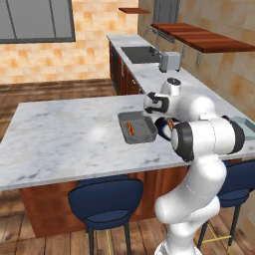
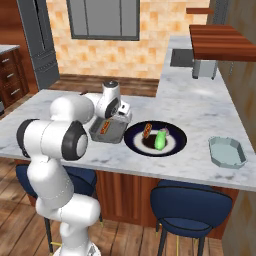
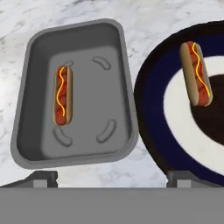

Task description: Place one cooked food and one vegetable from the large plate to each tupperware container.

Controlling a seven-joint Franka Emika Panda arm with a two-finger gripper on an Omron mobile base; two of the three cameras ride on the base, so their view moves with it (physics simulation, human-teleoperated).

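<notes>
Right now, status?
Gripper open, empty, above grey tub. One hot dog in tub; second on large plate. Nothing blocking.

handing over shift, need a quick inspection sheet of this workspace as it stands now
surface: white marble island counter.
job's things: dark grey tub holds one hot dog; large plate carries a second hot dog and a green vegetable; teal-grey tub sits apart at the counter's right end.
clutter: toaster by the sink.
tool: open, holding nothing, above grey tub and plate.
cables: nothing seen.
surroundings: blue stools, wooden shelf.
</notes>
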